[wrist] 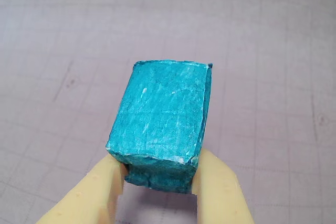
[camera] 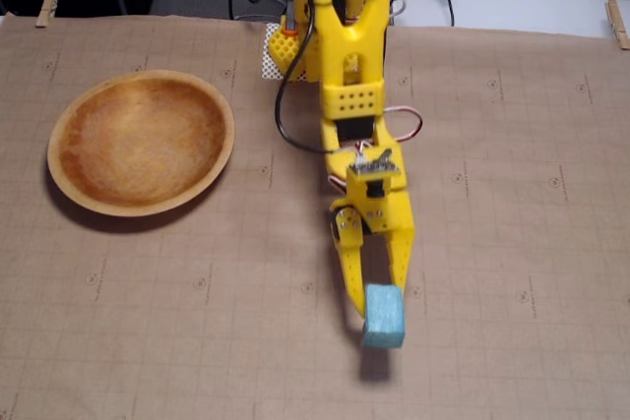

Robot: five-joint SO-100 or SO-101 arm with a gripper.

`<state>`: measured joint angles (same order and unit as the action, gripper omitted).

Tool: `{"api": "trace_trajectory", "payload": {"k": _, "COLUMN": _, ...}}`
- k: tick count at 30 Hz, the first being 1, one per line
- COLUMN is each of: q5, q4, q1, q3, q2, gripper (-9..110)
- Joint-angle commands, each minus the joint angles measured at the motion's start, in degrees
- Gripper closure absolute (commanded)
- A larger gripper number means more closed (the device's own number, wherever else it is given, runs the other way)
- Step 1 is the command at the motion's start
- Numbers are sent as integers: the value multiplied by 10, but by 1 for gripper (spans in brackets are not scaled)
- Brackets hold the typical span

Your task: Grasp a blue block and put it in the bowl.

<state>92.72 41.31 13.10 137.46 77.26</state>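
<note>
Yellow gripper (camera: pixel 379 294) is clamping the blue block (wrist: pixel 161 121) between its fingers, lifting it clear of the brown grid mat (camera: pixel 512 243) in the fixed view, carrying being the step in hand, with a swing toward the wooden bowl (camera: pixel 74 189), well apart at upper left, needed next.

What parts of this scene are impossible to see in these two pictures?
- Wrist view: the bowl lies outside the frame.
- Wrist view: the gripper fingers are cut off by the bottom edge.
- Fixed view: the arm's base is cut off by the top edge.
- Both views: the blue block hides its own underside.
</note>
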Motion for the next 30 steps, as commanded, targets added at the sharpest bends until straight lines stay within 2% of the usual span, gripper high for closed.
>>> {"api": "trace_trajectory", "payload": {"k": 1, "q5": -22, "q4": 7, "q1": -6, "q3": 10, "q2": 98, "gripper": 104}}
{"api": "trace_trajectory", "payload": {"k": 13, "q5": -33, "q4": -2, "q1": -49, "q3": 113, "q2": 281, "gripper": 104}}
{"api": "trace_trajectory", "payload": {"k": 22, "q5": -33, "q4": -176, "q1": -114, "q3": 132, "q2": 459, "gripper": 104}}
{"api": "trace_trajectory", "payload": {"k": 30, "q5": -33, "q4": -283, "q1": -200, "q3": 133, "q2": 558, "gripper": 105}}
